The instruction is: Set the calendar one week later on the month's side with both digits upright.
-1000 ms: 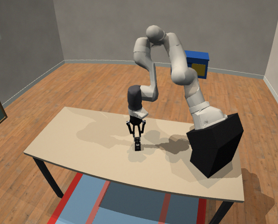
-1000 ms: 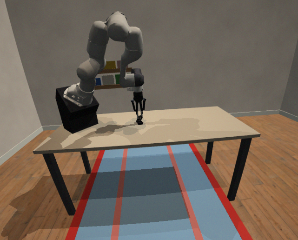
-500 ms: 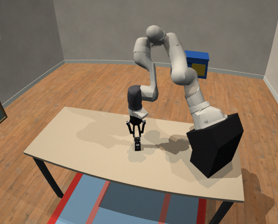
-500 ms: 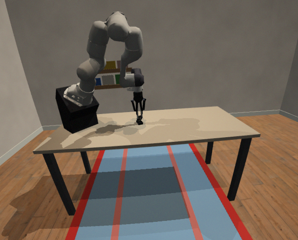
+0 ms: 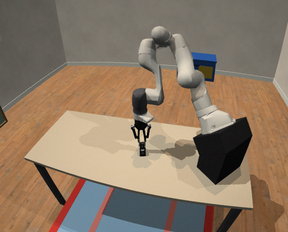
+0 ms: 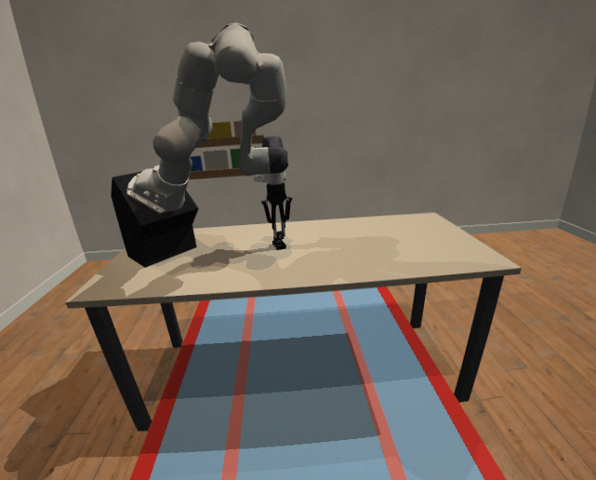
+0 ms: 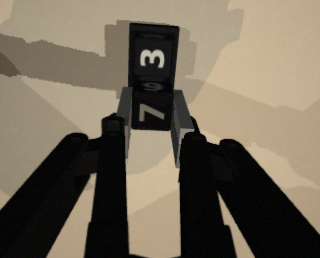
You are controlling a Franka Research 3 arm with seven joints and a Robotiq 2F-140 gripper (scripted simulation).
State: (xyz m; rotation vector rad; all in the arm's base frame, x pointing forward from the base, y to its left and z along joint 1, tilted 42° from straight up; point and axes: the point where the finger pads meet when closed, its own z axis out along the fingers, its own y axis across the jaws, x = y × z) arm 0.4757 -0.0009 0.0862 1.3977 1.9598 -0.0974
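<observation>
Above the beige desk (image 5: 89,159), black jaws clamp the near black cube showing 7 (image 7: 149,112), just beside the far cube showing 3 (image 7: 152,55).

Pale grey, rounded arm (image 5: 186,72) with a dark grey wrist link, mounted on an angular black pedestal (image 5: 236,159), ending in a black linkage gripper (image 5: 142,147).

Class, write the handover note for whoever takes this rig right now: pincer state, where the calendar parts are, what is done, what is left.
Pincer: closed on the cube topped 7, low at the table.
Things: cube topped 7 is held between the fingers; cube topped 3 is just beyond it.
Done: cannot tell, since the month side is out of view.
Left: check the date and that both cubes stand flat, then let go.
</observation>
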